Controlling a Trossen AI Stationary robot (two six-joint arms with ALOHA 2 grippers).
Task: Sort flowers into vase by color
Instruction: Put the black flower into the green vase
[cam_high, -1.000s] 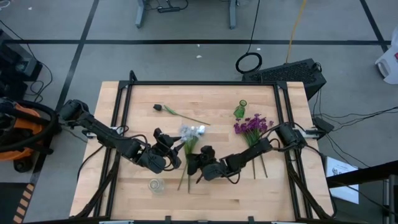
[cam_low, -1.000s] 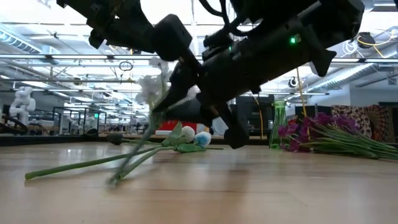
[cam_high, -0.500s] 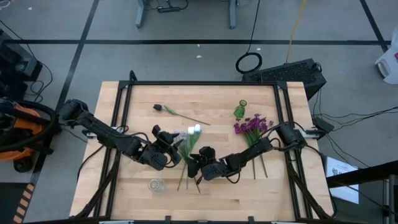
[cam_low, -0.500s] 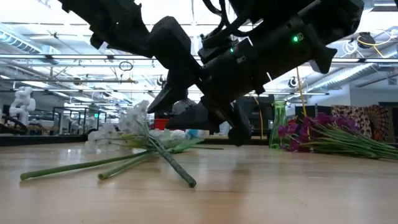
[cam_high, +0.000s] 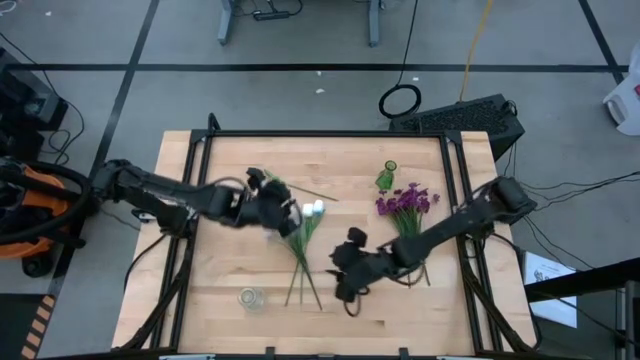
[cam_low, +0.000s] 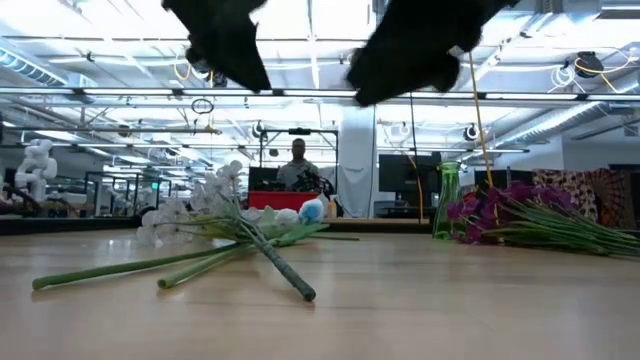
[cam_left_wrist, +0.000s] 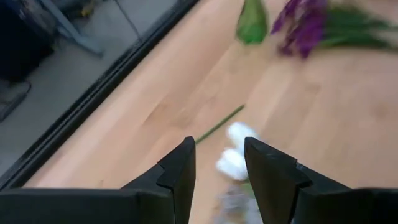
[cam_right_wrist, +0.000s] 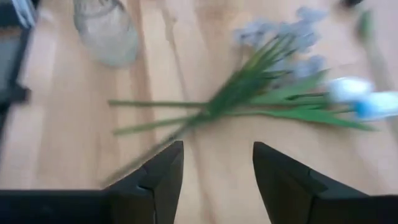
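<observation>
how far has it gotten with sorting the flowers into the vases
Nothing looks sorted: the green vase and clear vase hold no flowers. Nothing is in hand; the left gripper and right gripper are open and empty above the table. Left: the white and pale sprigs, the purple bunch, and a dark flower, all lying flat.

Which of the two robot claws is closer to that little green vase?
The right gripper, toward the table's near edge, lies somewhat nearer the green vase; the left gripper sits a little farther off, by the white buds.
</observation>
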